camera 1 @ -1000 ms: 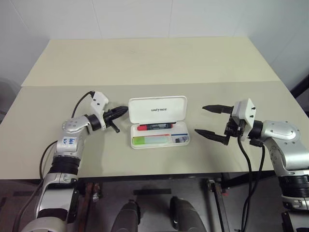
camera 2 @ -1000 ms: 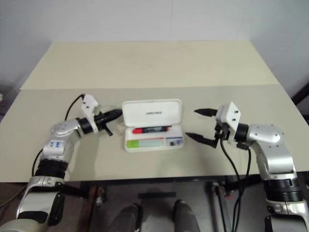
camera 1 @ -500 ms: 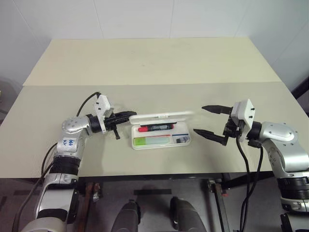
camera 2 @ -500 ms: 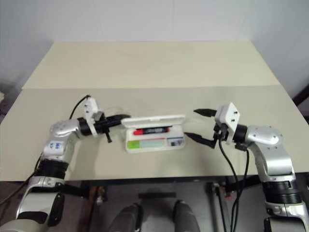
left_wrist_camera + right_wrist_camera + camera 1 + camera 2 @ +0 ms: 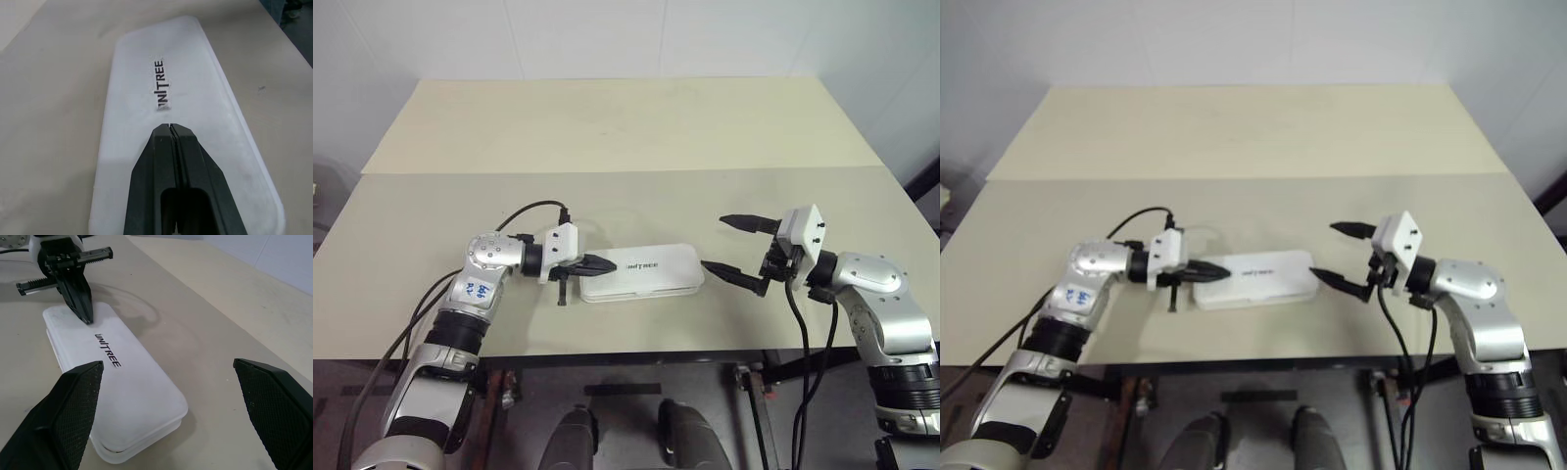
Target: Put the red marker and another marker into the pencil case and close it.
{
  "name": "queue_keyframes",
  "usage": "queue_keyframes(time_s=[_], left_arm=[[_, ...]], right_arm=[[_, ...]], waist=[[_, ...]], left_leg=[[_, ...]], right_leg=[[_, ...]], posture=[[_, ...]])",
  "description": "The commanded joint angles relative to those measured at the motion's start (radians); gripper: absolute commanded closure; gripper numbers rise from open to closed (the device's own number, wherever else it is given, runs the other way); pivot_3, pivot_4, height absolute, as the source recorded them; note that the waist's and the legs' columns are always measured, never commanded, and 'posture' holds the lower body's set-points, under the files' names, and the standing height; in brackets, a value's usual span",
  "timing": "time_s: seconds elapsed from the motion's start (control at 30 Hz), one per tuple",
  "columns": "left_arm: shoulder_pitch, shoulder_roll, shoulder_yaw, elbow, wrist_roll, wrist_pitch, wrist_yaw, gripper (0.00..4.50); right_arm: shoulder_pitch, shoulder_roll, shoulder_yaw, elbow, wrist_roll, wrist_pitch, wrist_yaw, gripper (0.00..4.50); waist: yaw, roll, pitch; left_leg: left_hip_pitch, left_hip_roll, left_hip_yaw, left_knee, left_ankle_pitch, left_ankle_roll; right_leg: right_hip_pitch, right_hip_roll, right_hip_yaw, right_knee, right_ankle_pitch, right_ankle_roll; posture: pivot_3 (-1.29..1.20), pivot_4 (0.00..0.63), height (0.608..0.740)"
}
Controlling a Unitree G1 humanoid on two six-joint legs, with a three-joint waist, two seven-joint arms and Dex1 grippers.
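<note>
Beige table (image 5: 607, 127) spans most of the head view. White pencil case (image 5: 646, 271) lies at lower centre of the frame, lid down flat, "UNITREE" print facing up. Markers not visible with the lid down. Left gripper (image 5: 604, 264) at the case's left end, fingers pressed together, tip over the lid near the print; contact cannot be confirmed. Right gripper (image 5: 734, 249) just right of the case, fingers spread wide, holding nothing, apart from the case.

white pencil case (image 5: 644, 271) with dark lettering, beige table (image 5: 607, 127), black tools
</note>
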Motion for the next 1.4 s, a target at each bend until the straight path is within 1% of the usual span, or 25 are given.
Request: queue_keyframes(time_s=[0.03,0.2,0.43,0.53,0.6,0.67,0.77,0.83,0.97,1.0,1.03,1.07,1.13,1.27,1.4], left_arm=[[-0.005,-0.01,-0.044,-0.057,0.039,0.059,0.02,4.49],[0.043,-0.008,-0.095,-0.168,0.05,0.188,0.024,4.49],[0.056,0.001,-0.104,-0.184,0.072,0.221,0.065,4.49],[0.05,-0.041,-0.041,-0.194,-0.001,0.249,0.107,4.49],[0.048,-0.048,-0.026,-0.197,-0.016,0.253,0.115,4.49],[0.05,-0.041,-0.002,-0.198,-0.034,0.253,0.112,4.49],[0.061,-0.024,0.069,-0.19,-0.079,0.231,0.112,4.49],[0.076,0.004,0.127,-0.174,-0.111,0.194,0.099,4.49],[0.102,0.049,0.2,-0.143,-0.142,0.144,0.092,4.49],[0.117,0.066,0.215,-0.138,-0.15,0.133,0.077,4.1],[0.136,0.083,0.234,-0.128,-0.156,0.099,0.062,3.9],[0.165,0.1,0.264,-0.127,-0.173,0.082,0.049,3.52],[0.215,0.119,0.32,-0.13,-0.211,0.054,0.04,2.92],[0.286,0.135,0.369,-0.179,-0.242,0.059,0.056,1.52],[0.312,0.137,0.388,-0.205,-0.259,0.074,0.075,0.18]], right_arm=[[0.024,0.014,-0.021,-0.057,0.012,-0.02,-0.027,0.0],[0.053,0.035,-0.028,-0.085,0.015,-0.026,-0.063,0.0],[0.064,0.041,-0.028,-0.099,0.017,-0.027,-0.077,0.0],[0.06,0.043,-0.025,-0.091,0.017,-0.031,-0.076,0.0],[0.059,0.043,-0.024,-0.086,0.017,-0.034,-0.075,0.0],[0.054,0.045,-0.02,-0.074,0.016,-0.04,-0.069,0.0],[0.039,0.05,-0.011,-0.043,0.014,-0.048,-0.059,0.0],[0.027,0.054,-0.006,-0.024,0.013,-0.052,-0.054,0.0],[0.017,0.057,-0.004,0.001,0.013,-0.061,-0.043,0.0],[0.017,0.058,-0.003,0.007,0.013,-0.064,-0.042,0.0],[0.018,0.06,-0.001,0.011,0.01,-0.067,-0.041,0.0],[0.019,0.063,-0.004,0.019,0.01,-0.071,-0.042,0.0],[0.021,0.068,-0.01,0.029,0.01,-0.079,-0.042,0.0],[0.012,0.057,-0.028,0.05,0.012,-0.106,-0.034,0.0],[0.007,0.038,-0.038,0.061,0.021,-0.103,-0.013,0.0]], waist=[[0.0,0.0,0.0],[-0.003,0.0,0.0],[-0.002,0.0,0.0],[-0.002,0.0,0.0],[-0.002,0.0,0.0],[-0.002,0.0,0.0],[-0.004,0.0,0.0],[-0.005,0.0,0.0],[-0.004,0.0,0.0],[-0.003,0.0,0.0],[-0.003,0.0,0.0],[-0.004,0.0,0.0],[-0.005,0.0,0.0],[-0.001,0.0,0.0],[0.0,0.0,0.0]], left_leg=[[0.0,0.0,0.0,0.0,0.0,0.0],[0.001,0.0,0.0,0.001,0.0,0.0],[0.003,0.0,0.0,0.001,0.0,0.0],[0.003,0.0,0.0,0.002,0.001,0.001],[0.003,0.0,0.0,0.002,0.001,0.001],[0.002,0.0,-0.001,0.002,0.001,0.001],[0.002,0.0,0.0,0.001,0.001,0.001],[0.002,0.0,0.0,0.0,0.001,0.001],[0.002,0.001,0.0,0.0,0.001,0.001],[0.002,0.0,0.0,0.0,0.001,0.001],[0.002,0.0,0.0,0.001,0.001,0.001],[0.002,0.0,0.0,0.0,0.001,0.0],[0.002,0.001,0.0,0.0,0.0,0.0],[0.001,0.001,0.0,-0.001,0.0,0.0],[0.001,0.001,-0.001,0.0,0.0,0.0]], right_leg=[[0.0,0.0,0.0,0.0,0.0,0.0],[0.001,0.0,0.001,0.002,0.0,0.0],[0.002,0.0,0.001,0.003,0.0,-0.001],[0.002,0.0,0.001,0.003,0.0,-0.001],[0.002,0.0,0.001,0.003,0.0,-0.001],[0.002,0.0,0.001,0.003,0.0,-0.001],[0.001,0.0,0.001,0.003,0.0,0.0],[0.001,0.0,0.001,0.003,0.0,-0.001],[0.0,0.0,0.001,0.003,-0.001,-0.001],[0.0,0.0,0.001,0.003,-0.001,-0.001],[0.0,0.0,0.001,0.003,-0.001,-0.001],[0.0,0.0,0.001,0.002,-0.001,-0.001],[0.0,0.0,0.001,0.002,-0.001,-0.001],[0.0,0.0,0.0,0.002,-0.001,-0.001],[0.001,-0.001,0.0,0.001,-0.001,-0.001]], posture=[[0.0,0.15,0.74],[0.0,0.15,0.74],[0.0,0.15,0.74],[0.0,0.15,0.74],[0.0,0.15,0.74],[0.0,0.15,0.74],[0.0,0.15,0.74],[0.0,0.15,0.74],[0.0,0.15,0.74],[0.0,0.15,0.74],[0.0,0.15,0.74],[0.0,0.15,0.74],[0.0,0.15,0.74],[0.0,0.15,0.74],[0.0,0.15,0.74]])
